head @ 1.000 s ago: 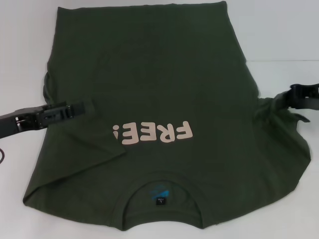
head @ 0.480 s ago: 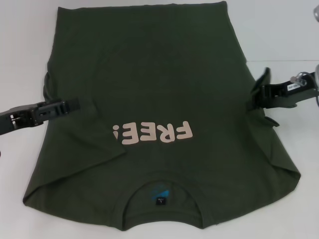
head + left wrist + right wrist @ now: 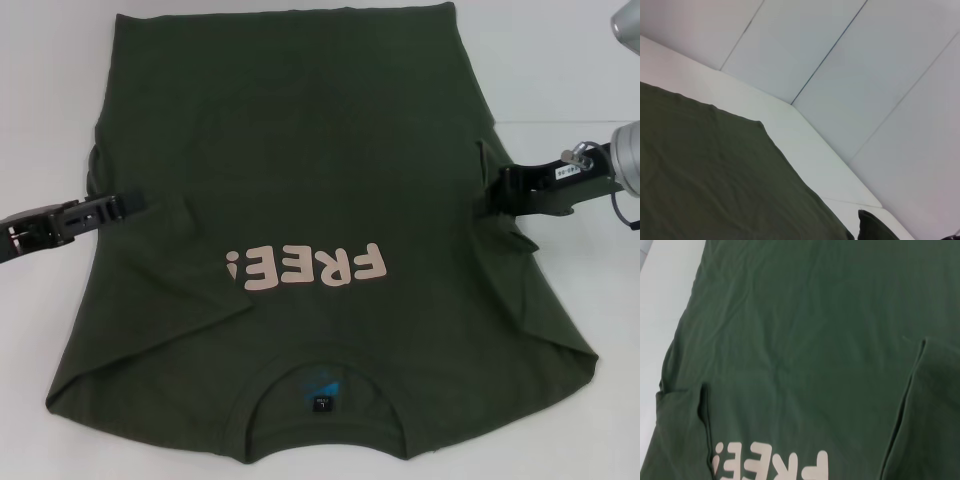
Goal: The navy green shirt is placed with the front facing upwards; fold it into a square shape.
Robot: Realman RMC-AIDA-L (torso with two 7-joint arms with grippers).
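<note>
- The navy green shirt (image 3: 300, 230) lies flat, front up, on the white table (image 3: 570, 80), its collar (image 3: 322, 392) nearest the robot and its pale "FREE!" print (image 3: 305, 268) reading upside down from the head view
- The step in hand looks like the sleeve fold: the left sleeve is already turned in over the body, ending beside the print, and the right one is still being drawn in
- The left gripper (image 3: 135, 203) reaches in low over the shirt's left edge, at the folded sleeve; whether its jaws are open or closed I cannot tell
- The right gripper (image 3: 495, 190) sits at the shirt's right edge, where the cloth bunches against it; it is pinching fabric
- The next move probably calls for letting both flaps lie flat, then taking the hem or the collar end to fold the length
- The right wrist view shows both sleeve creases and fine wrinkles clearly; the left wrist view shows only plain cloth, table and wall panels, and neither shows any jaws
</note>
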